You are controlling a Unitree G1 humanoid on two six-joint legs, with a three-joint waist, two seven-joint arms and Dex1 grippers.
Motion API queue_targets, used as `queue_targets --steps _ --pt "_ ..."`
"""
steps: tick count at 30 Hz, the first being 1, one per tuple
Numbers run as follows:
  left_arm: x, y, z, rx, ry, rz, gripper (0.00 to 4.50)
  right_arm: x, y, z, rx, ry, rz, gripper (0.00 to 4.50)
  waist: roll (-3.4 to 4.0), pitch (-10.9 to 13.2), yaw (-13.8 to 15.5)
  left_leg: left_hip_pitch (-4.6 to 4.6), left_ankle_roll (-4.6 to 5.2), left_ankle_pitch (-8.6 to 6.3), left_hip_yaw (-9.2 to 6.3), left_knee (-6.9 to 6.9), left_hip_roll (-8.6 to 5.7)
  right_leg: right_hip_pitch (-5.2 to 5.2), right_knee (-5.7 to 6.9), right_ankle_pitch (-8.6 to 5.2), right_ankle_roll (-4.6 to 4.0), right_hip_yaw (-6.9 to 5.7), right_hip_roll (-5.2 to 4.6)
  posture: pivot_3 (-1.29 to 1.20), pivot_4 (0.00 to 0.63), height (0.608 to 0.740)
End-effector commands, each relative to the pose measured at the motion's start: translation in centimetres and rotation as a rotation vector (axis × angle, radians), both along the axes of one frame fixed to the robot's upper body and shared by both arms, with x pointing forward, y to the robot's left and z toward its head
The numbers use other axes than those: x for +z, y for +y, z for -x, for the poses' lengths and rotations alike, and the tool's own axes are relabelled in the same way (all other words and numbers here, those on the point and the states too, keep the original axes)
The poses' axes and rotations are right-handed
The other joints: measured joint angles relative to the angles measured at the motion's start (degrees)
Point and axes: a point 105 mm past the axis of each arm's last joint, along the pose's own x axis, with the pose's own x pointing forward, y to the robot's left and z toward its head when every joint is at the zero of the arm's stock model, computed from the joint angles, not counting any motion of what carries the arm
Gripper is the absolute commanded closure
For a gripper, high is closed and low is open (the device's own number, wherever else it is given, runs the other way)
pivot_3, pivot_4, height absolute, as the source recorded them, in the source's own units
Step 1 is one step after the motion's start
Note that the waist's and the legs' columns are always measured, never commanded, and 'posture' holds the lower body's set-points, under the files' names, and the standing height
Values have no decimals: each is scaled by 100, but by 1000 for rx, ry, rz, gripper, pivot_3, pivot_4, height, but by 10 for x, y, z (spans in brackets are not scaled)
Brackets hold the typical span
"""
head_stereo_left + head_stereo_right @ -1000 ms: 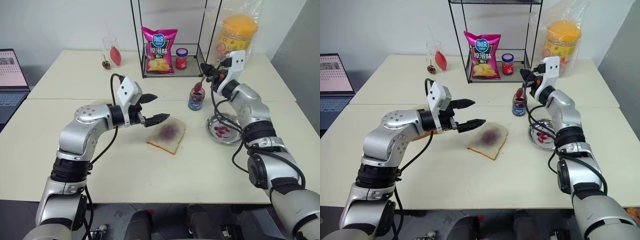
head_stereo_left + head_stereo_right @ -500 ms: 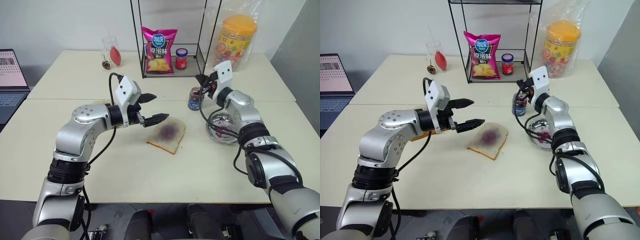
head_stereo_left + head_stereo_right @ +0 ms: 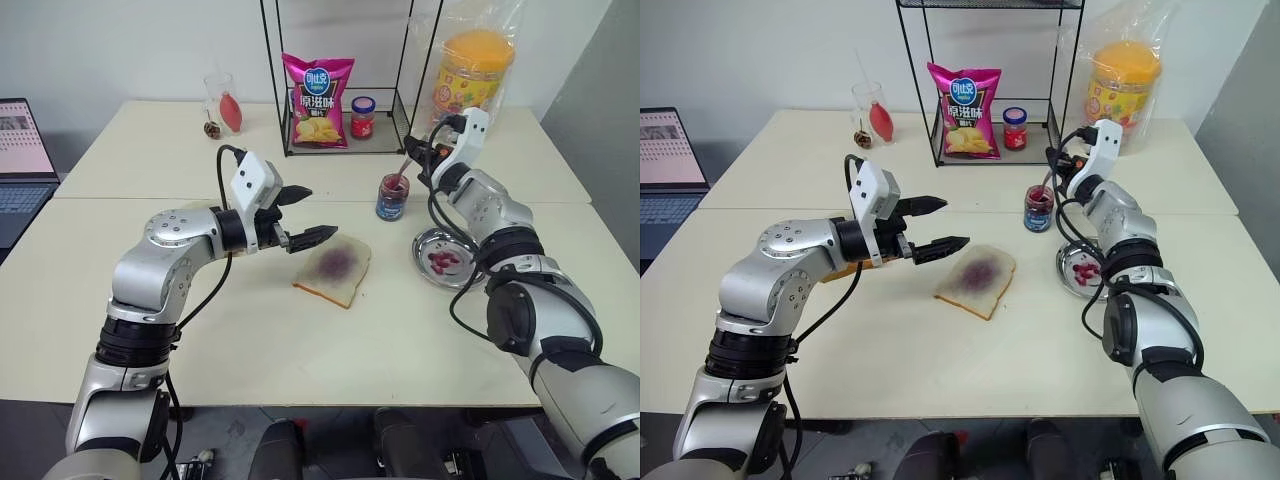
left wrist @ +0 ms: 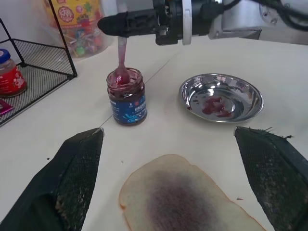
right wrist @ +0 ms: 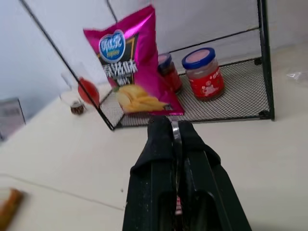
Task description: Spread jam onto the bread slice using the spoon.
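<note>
The cream table [image 3: 250,330] carries the bread slice [image 3: 334,270], a jam jar [image 3: 392,197], a steel dish [image 3: 447,256] and a wire rack [image 3: 340,148]

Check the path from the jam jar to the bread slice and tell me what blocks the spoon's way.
Nothing visible does. The spoon, held in the right gripper, dips into the jam jar; bare table lies between jar and bread slice. The open left gripper hovers beside the slice.

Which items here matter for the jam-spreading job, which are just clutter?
In play: spoon held in the shut right gripper, bowl in the jam of the blue-labelled jar; bread slice; open left gripper.

Clutter: steel dish, chip bag, red-labelled jar, wire rack, laptop.
</note>
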Motion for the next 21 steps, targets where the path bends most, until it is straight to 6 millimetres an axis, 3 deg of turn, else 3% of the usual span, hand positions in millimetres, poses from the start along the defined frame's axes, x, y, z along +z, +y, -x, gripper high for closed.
queue_targets --steps 1,12,18,21 --pt "14 -2 1 -10 -65 6 0 22 -4 -2 -6 25 -164 4411 0 0 0 0 0 0 1 0 0 0 0 0 0 0 0 0 150 740" --pt "15 -2 -2 -11 -72 2 0 9 -18 -3 -63 172 -368 4411 0 0 -11 0 0 0 2 -3 0 -1 -1 0 0 1 1 0 150 740" --pt "15 -1 -3 -14 -73 -1 0 17 -19 -4 -110 18 -97 4411 0 0 -19 0 0 0 2 -2 -1 -1 -2 -1 1 1 1 0 150 740" --pt "15 -2 -2 -16 -74 -1 0 26 -6 -2 -79 -74 30 4411 0 0 -19 -1 0 0 2 -2 0 -1 -1 -1 1 1 1 0 150 740"
